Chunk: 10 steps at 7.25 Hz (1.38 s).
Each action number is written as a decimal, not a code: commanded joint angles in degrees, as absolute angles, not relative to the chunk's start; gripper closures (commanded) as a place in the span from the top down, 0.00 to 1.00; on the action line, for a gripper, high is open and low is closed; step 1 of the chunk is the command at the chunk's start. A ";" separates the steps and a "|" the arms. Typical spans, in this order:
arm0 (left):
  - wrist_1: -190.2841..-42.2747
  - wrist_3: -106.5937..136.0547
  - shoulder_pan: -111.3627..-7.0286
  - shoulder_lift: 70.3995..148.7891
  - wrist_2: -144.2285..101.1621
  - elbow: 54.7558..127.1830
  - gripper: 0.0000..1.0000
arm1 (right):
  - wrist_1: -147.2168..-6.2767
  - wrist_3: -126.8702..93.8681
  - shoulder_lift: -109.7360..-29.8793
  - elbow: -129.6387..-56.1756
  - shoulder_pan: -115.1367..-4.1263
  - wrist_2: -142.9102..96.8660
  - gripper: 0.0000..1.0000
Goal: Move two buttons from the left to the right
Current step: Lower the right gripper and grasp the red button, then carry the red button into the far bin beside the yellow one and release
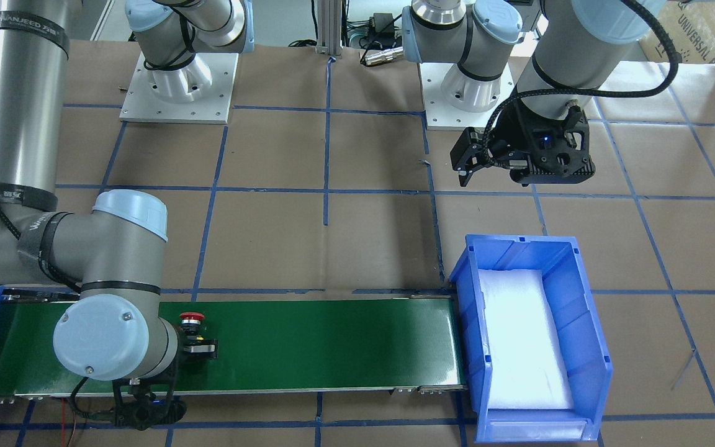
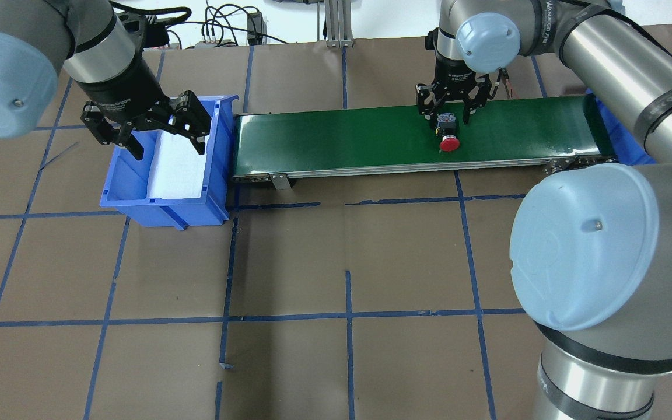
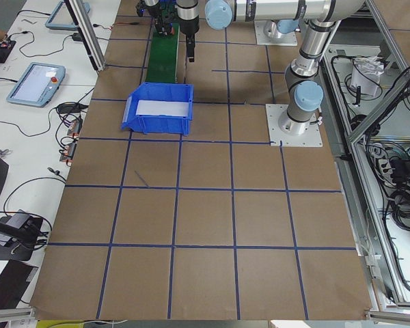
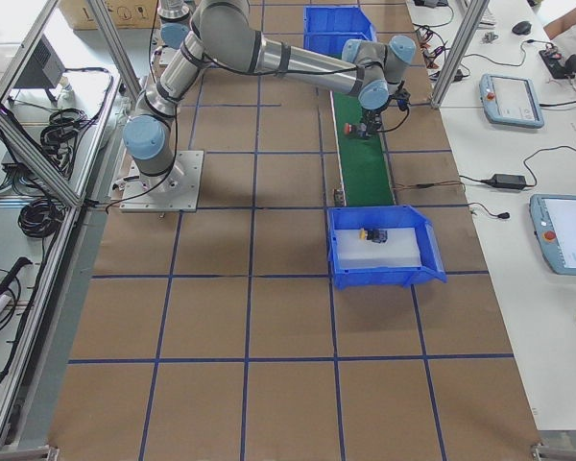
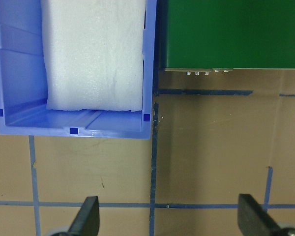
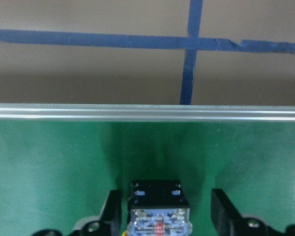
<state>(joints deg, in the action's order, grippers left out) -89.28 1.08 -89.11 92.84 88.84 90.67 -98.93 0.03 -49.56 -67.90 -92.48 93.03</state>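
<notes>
**R arm set to take button no. 2.** The R gripper [image 2: 448, 119] sits low over the red push-button [image 2: 449, 140] on the green conveyor belt [image 2: 342, 140], past mid-belt toward its R end. Your R wrist cam shows the fingers [image 6: 113, 212] apart, 1 on each side of the button's contact block. A strip of belt shows beside the block on the R, so the gripper is straddling it, not clamped.

The button lies on its side, long axis across the belt. Its red cap points to the robot-side edge and its block to the far edge, right under the gripper. The jaws would therefore close along the belt, onto the block's flat sides, and that looks lined up. The R arm is clearly the nearer 1.

The L gripper [image 2: 167, 146] hangs spread and holding nothing above the blue bin [image 2: 161, 207] off the belt's L end, well apart from the red button.

The yellow push-button [image 4: 370, 233] lies on white foam in the 2nd blue bin [image 4: 384, 277] off the belt's R end, seen only in the R-side cam.

Judging by that, 1 of 2 is delivered and the red is yet to go. Your probable next move is to close, lift and carry it to the R-end bin. Risk: the block is small and cap-heavy, so it may swing if pinched off-centre.
</notes>
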 commanded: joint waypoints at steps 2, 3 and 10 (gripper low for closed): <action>-89.12 1.23 -89.12 92.81 88.33 90.70 1.00 | -99.05 4.11 -50.62 -66.28 -91.41 92.90 0.08; -89.03 1.40 -89.12 92.81 88.42 90.70 1.00 | -97.83 5.44 -52.71 -64.27 -90.54 93.42 0.08; -89.12 1.58 -89.12 92.73 88.42 90.70 1.00 | -94.83 42.91 -57.57 -60.83 -62.35 93.78 0.07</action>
